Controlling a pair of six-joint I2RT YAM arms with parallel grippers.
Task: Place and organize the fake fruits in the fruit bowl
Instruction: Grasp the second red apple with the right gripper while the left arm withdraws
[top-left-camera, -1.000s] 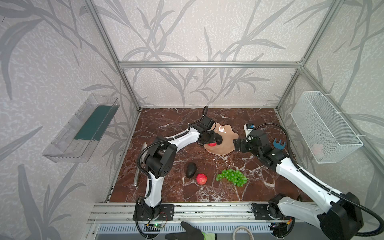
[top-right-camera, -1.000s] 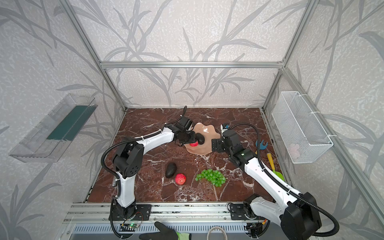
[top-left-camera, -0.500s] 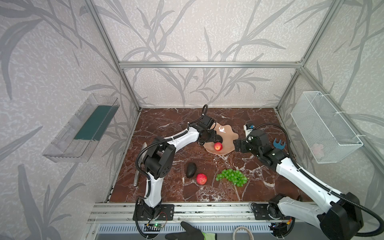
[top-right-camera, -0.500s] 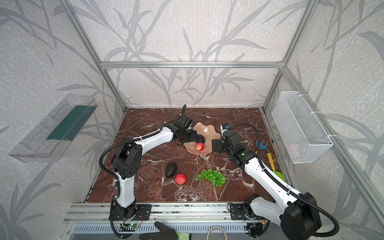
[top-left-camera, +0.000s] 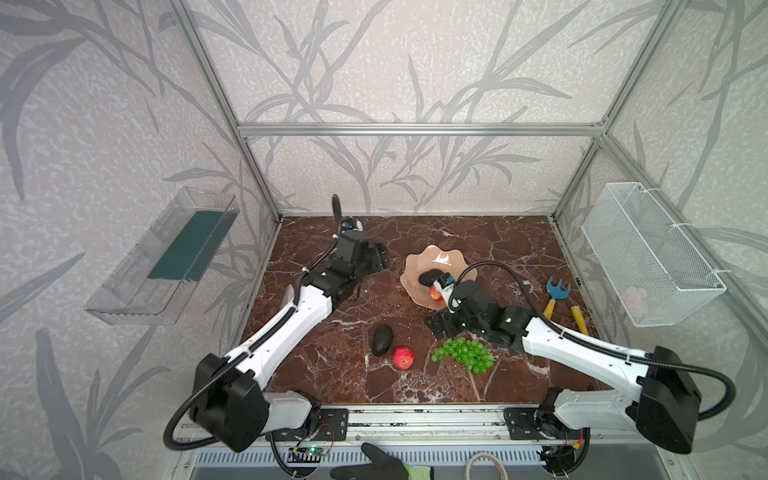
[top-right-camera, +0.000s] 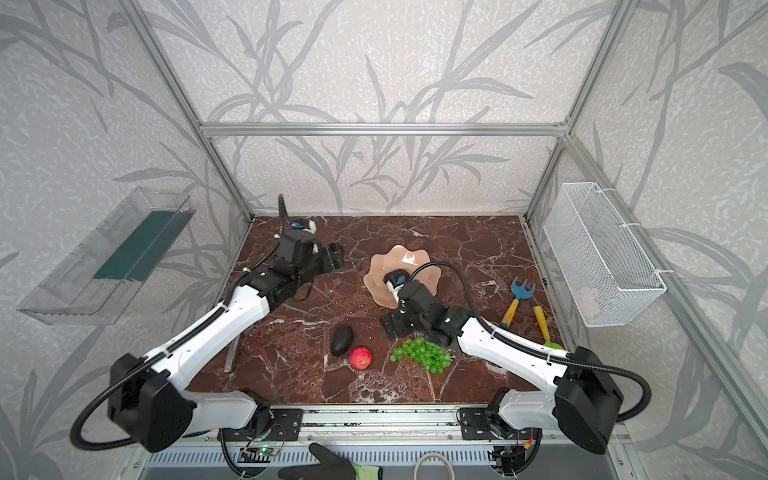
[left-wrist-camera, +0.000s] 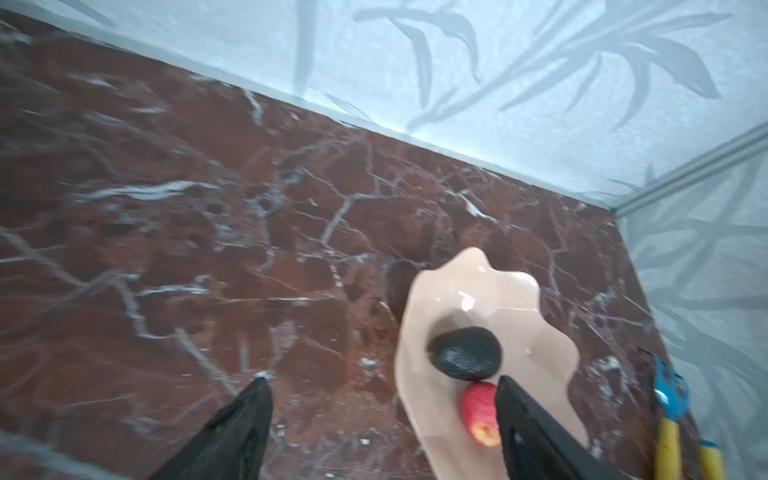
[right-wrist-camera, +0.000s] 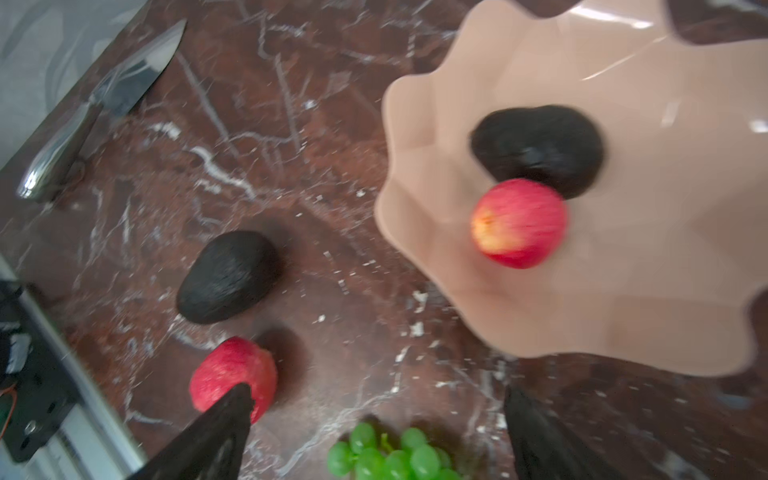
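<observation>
Now both grippers gape empty. Ahead of the left gripper (left-wrist-camera: 380, 382), the bowl (left-wrist-camera: 519, 299) holds an avocado (left-wrist-camera: 465, 353) and apple (left-wrist-camera: 478, 411). Near the right gripper (right-wrist-camera: 376, 390) lie grapes (right-wrist-camera: 386, 455), a second avocado (right-wrist-camera: 228, 276) and a second apple (right-wrist-camera: 232, 374).

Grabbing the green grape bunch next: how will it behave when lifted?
The grape bunch is a loose cluster of small balls, so it will likely sag and dangle, not lift stiffly. Its glossy round grapes may slip from a pinch; a grip across the thick middle seems safer. Lying sprawled flat on the table, it probably won't roll.
</observation>
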